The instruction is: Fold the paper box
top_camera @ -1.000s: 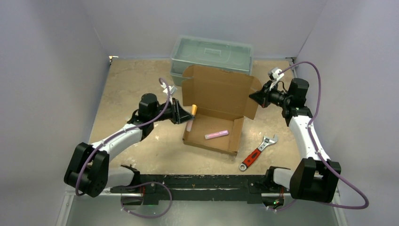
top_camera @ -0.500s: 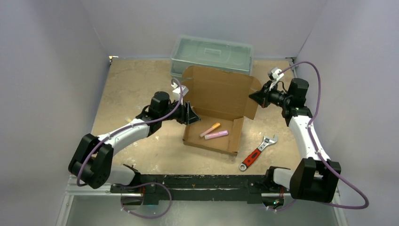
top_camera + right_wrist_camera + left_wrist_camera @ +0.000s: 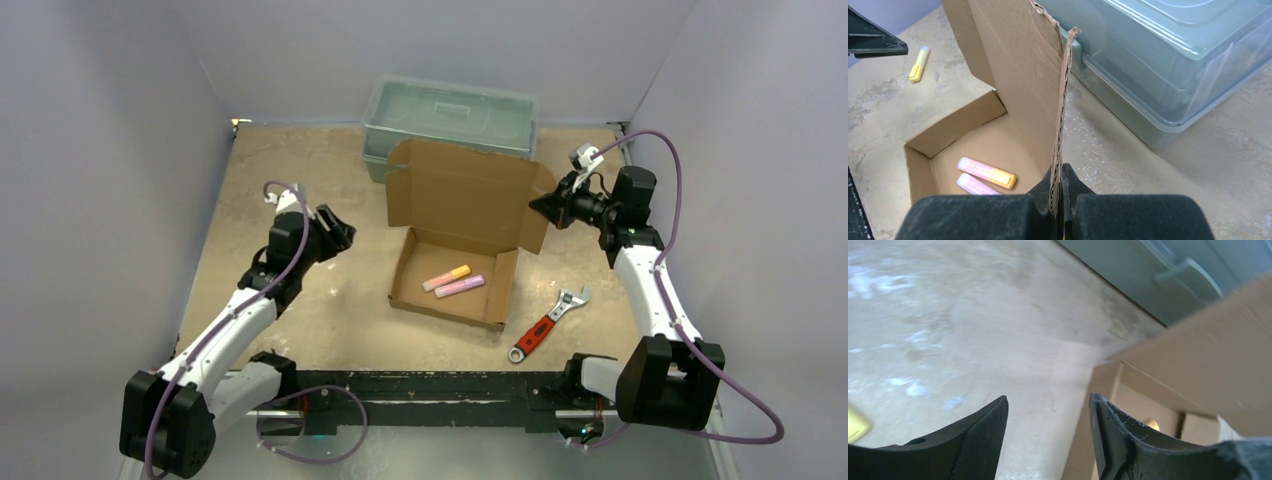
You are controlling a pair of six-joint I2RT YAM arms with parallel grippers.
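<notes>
We are holding our left gripper (image 3: 340,232) over the table (image 3: 270,180), left of the paper box (image 3: 460,195), its fingers (image 3: 983,435) standing apart with nothing between them. The box is sitting mid-table, its lid standing raised in front of the grey-green toolbox (image 3: 450,112), with two highlighters (image 3: 446,277) lying in its tray. Our right gripper (image 3: 540,207) is pinching the lid's right side flap. A red-handled wrench (image 3: 548,323) is lying to the right of the box.

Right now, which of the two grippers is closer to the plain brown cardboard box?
Right. The right gripper is shut on the raised lid's side flap of the plain brown cardboard box; the left gripper hangs open, apart from the box on its left side.
</notes>
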